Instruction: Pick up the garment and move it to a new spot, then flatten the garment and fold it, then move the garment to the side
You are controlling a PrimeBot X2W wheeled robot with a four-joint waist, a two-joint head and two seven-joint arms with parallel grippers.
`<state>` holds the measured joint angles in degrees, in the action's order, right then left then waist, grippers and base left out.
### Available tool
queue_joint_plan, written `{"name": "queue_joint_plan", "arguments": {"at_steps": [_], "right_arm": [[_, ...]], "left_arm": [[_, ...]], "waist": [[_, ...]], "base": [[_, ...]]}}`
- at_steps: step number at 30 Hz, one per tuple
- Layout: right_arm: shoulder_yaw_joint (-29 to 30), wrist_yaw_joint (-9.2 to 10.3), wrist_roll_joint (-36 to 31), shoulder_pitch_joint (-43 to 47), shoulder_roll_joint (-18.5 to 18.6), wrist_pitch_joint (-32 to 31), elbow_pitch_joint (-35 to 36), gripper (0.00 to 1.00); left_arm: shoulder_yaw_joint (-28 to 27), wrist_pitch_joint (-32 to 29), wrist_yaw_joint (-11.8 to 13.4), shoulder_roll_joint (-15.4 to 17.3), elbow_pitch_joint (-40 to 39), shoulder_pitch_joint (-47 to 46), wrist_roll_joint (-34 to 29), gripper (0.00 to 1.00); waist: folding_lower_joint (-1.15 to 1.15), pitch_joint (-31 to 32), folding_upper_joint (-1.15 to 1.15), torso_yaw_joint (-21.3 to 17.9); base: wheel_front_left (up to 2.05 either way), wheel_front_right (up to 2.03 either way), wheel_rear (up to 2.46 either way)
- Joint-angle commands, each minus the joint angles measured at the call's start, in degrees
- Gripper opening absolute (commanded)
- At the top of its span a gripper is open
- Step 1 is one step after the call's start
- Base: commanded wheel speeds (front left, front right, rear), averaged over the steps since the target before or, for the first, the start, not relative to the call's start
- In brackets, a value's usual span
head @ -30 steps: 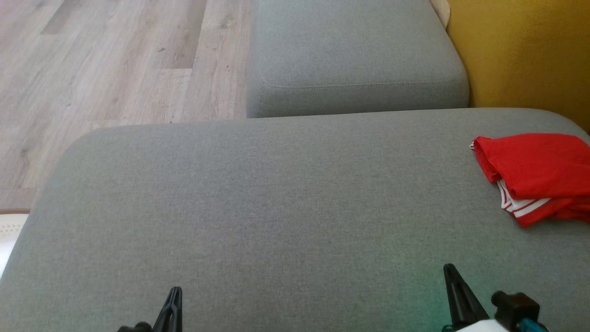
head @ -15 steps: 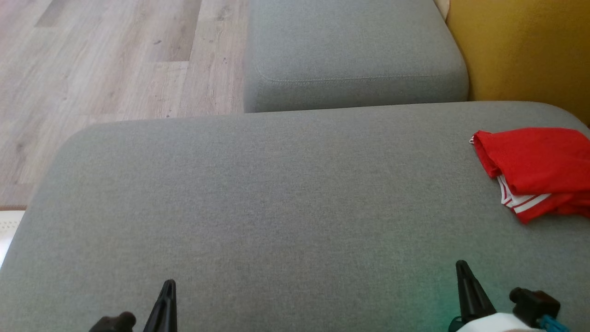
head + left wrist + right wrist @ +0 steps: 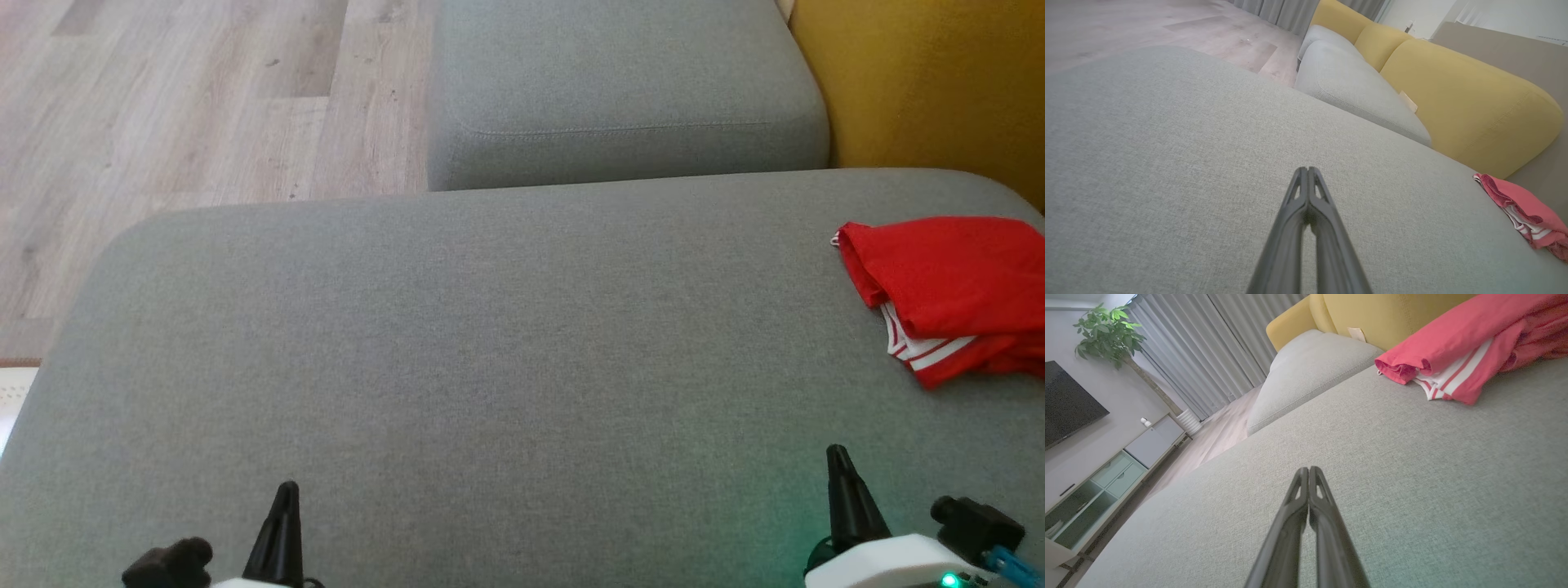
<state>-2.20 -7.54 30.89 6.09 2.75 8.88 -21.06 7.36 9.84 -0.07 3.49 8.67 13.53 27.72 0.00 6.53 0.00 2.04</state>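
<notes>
My left hand [image 3: 1307, 169], right hand [image 3: 1306, 469] — fingers pressed together, empty — above grey cushion [image 3: 490, 343]; garment [image 3: 947, 282] at its right edge.

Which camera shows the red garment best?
The right wrist view: the red garment looks large, folds and white stripes clear. The head view crops it at the edge; the left wrist view shows it small.
</notes>
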Motion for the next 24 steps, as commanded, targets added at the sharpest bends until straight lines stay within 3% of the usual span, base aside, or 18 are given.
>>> {"name": "queue_joint_plan", "arguments": {"at_steps": [1,24], "right_arm": [[0.20,0.01,1.62,-3.65,0.06,-0.43,2.20,0.00],[2.28,0.02,16.07,-5.74,0.08,-4.06,3.38,0.00]], "left_arm": [[-1.15,-0.27,-0.53,0.70,-1.54,-3.23,1.65,0.00],[-3.48,-3.55,-2.20,0.92,0.00,-7.13,17.50,0.00]], "waist": [[0.00,-0.09,0.00,-0.03],[0.00,-1.70,0.00,-0.52]], "base": [[0.00,0.00,0.00],[0.00,0.00,0.00]]}}
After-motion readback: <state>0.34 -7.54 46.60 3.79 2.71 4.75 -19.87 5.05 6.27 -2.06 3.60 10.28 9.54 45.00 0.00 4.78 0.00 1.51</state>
